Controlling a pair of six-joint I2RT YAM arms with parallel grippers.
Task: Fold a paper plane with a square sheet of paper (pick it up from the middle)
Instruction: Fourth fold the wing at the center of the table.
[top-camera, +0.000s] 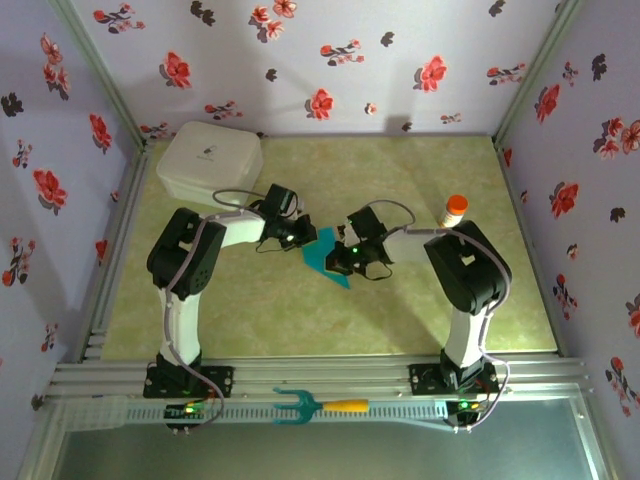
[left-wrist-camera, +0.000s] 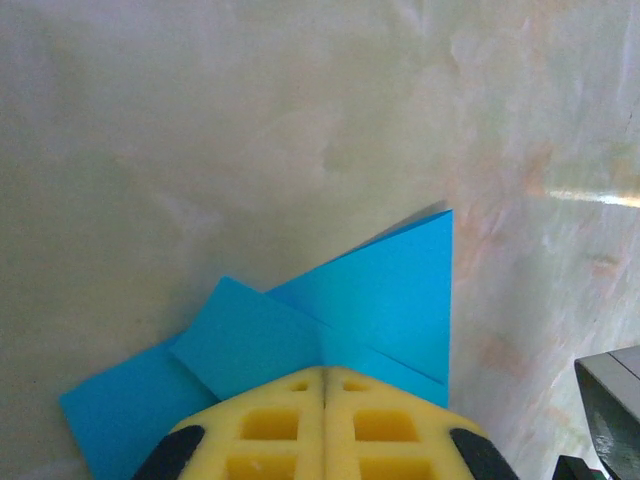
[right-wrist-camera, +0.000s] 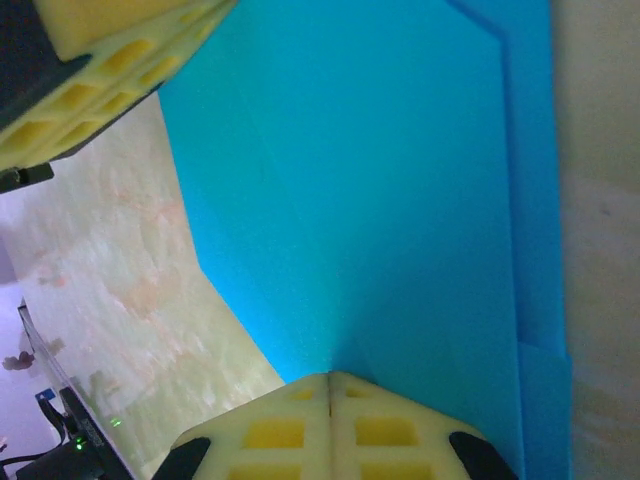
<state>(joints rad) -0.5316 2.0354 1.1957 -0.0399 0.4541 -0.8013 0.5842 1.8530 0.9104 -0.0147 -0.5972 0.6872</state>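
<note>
TWO GRIPPERS MEET ON A HALF-FOLDED SHEET: The left gripper (left-wrist-camera: 325, 372) has its yellow foam fingers (left-wrist-camera: 270, 428) pressed together with no gap along the seam. Its tips rest on the teal paper (top-camera: 322, 252) at mid-table. The right gripper (right-wrist-camera: 330, 378) is closed the same way, its tips against the sheet's blue face. Whether either one pinches a layer of paper between its pads cannot be made out.

The left arm (top-camera: 185, 260) rises from its base at the near edge, elbow out toward the table's left edge, forearm reaching in to the centre. The right arm (top-camera: 465, 265) mirrors it from the right edge. The two wrists tilt down toward each other, with the paper between them.

From above, the grippers cover much of the paper, leaving a teal patch between them and a point aimed at the near edge. The left wrist view shows overlapping flaps and a crease. In the right wrist view the sheet runs off the frame, and the left gripper's fingers are cut off at the upper left.

A white box (top-camera: 210, 160) sits in the far left corner. An orange-capped bottle (top-camera: 455, 210) stands just behind the right arm. A teal fork (top-camera: 300, 405) lies on the frame (top-camera: 330, 375) along the near edge.
</note>
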